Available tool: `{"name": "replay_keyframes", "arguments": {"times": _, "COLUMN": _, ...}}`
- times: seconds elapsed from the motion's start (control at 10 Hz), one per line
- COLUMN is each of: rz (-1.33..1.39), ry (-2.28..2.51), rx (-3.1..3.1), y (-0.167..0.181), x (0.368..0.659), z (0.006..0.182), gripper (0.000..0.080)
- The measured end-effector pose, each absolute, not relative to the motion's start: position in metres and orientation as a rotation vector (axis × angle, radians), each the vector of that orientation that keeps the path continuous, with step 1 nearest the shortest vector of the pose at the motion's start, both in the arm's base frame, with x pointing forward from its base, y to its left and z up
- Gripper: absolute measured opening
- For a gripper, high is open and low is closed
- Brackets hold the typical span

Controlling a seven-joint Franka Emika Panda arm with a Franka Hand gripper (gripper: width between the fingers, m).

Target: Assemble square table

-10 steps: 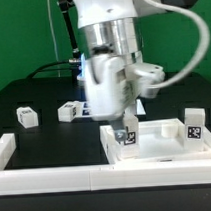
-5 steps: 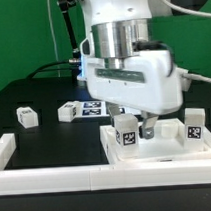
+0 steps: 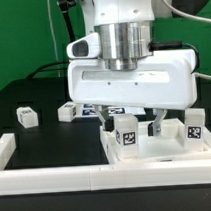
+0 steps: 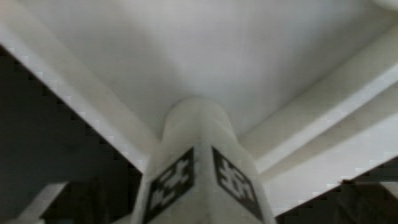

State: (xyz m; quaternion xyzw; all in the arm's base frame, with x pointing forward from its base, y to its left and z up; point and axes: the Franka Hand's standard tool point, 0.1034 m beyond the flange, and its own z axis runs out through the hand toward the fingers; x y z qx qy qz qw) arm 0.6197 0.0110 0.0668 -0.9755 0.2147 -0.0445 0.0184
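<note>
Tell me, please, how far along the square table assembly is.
Looks done: the right-side leg stands on the tabletop. In hand: the gripper is at the second upright leg; it is open and has let go. Left: the outer loose leg and the inner loose leg lie on the black table.

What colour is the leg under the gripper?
The leg is white with black tag marks; wrist view shows best.

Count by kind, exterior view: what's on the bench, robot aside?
white legs: 4
square tabletop: 1
L-shaped rail: 1
marker board, partly hidden: 1
Total: 7
</note>
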Motion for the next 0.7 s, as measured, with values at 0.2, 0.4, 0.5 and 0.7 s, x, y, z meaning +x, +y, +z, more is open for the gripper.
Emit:
{"name": "replay_keyframes", "arguments": {"times": 0.2, "rz": -0.157, "ry": 0.141, "rx": -3.143, "y": 0.0090, "x": 0.6247, "z": 0.0710, "gripper": 0.0648}}
{"name": "replay_keyframes", "arguments": {"times": 0.4, "rz": -0.156, "ry": 0.194, "rx": -3.139, "y": 0.0085, "x": 0.6241, "z": 0.0703, "gripper": 0.0648}}
{"name": "replay_keyframes", "arguments": {"times": 0.5, "rz": -0.156, "ry": 0.207, "rx": -3.137, "y": 0.0084, "x": 0.6241, "z": 0.0703, "gripper": 0.0529}}
{"name": "replay_keyframes", "arguments": {"times": 0.7, "rz": -0.155, "ry": 0.432, "rx": -3.105, "y": 0.0087, "x": 0.6241, "z": 0.0703, "gripper": 0.0287}}
